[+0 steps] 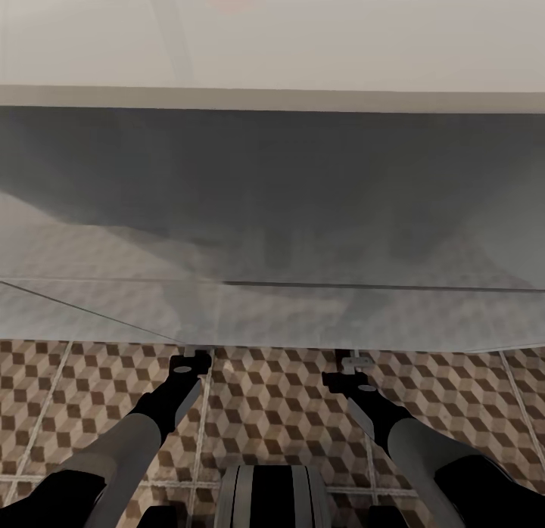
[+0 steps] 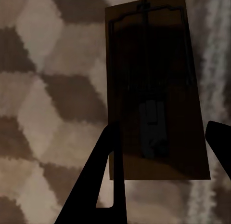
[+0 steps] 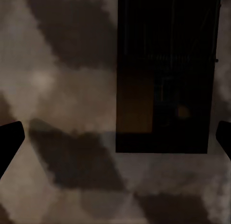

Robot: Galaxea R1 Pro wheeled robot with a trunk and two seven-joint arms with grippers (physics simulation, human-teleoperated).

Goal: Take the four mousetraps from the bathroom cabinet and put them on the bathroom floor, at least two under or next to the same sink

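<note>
Under the sink [image 1: 272, 97], both claw tips are hidden. Each wrist view shows a spread claw [image 2: 163, 151] [image 3: 115, 142] over a dim mousetrap [image 2: 154, 89] [image 3: 166, 74] on cube-patterned floor [image 2: 43, 113]

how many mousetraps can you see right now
2. One mousetrap lies on the patterned floor between the left claw's fingers; another lies on the floor under the right claw. Others may be hidden.

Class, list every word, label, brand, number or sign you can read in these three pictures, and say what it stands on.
None: no readable text in any view.
The mousetrap under the left gripper: dark board and wire, no print visible.
The mousetrap ahead of the right gripper: too dark to show any marking.
The bathroom floor: cube pattern only.
</note>
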